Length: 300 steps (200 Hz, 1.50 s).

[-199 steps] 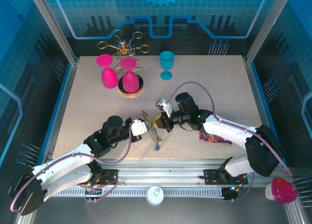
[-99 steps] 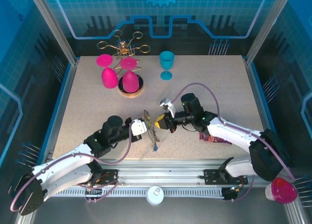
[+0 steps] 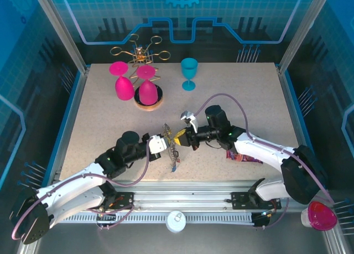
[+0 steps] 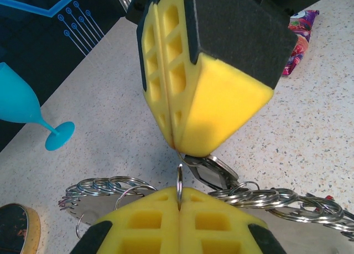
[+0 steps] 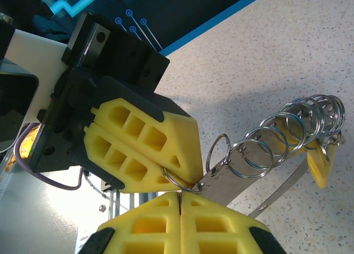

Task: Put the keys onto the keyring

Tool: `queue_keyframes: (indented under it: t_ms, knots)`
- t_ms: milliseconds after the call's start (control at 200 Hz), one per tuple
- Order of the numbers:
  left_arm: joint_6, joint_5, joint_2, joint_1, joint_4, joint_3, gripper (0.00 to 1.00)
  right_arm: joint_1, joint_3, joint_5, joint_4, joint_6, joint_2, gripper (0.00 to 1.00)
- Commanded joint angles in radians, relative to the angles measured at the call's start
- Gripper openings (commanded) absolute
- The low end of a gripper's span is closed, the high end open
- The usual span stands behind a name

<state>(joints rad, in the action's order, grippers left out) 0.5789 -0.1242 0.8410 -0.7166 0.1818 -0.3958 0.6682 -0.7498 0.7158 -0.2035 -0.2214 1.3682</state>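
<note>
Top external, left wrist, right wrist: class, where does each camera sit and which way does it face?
Top external: above and behind the bases, looking down on the table; both arms show.
Left wrist: faces the right gripper; own left gripper at bottom.
Right wrist: faces the left gripper; own right gripper at bottom.
Both wrist views share the keyring.

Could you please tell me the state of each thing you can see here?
left claw, shut on keyring
right claw, shut on keyring
keyring, gripped by both claws
teal goblet, upright
pink goblets, upside down
snack wrapper, lying flat
</note>
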Motion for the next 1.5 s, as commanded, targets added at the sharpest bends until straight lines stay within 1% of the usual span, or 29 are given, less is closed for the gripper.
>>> queue_keyframes:
  t_ms: [0, 245, 280, 410, 1036, 1356, 1496]
  knots:
    - [0.000, -0.005, -0.004, -0.003, 0.037, -0.006, 0.00, 0.010, -0.019, 0.027, -0.036, -0.014, 0.012, 0.00]
    - [0.001, -0.003, 0.000, -0.004, 0.035, -0.007, 0.00, 0.010, -0.010, 0.037, -0.060, -0.038, 0.017, 0.00]
    - [0.001, -0.003, 0.001, -0.004, 0.035, -0.008, 0.00, 0.010, -0.006, 0.035, -0.095, -0.043, 0.016, 0.00]
    - [0.001, -0.001, 0.003, -0.003, 0.033, -0.010, 0.00, 0.009, -0.001, 0.032, -0.108, -0.049, 0.015, 0.00]
    - [-0.009, -0.009, -0.003, -0.003, 0.042, -0.009, 0.00, 0.012, -0.031, -0.055, -0.001, -0.019, 0.051, 0.00]
    - [-0.038, 0.008, 0.008, -0.003, 0.066, -0.008, 0.00, 0.018, -0.034, -0.044, -0.020, -0.031, 0.061, 0.00]
    - [-0.076, 0.000, 0.019, -0.004, 0.115, 0.003, 0.00, 0.020, -0.036, -0.072, -0.030, -0.047, 0.069, 0.00]
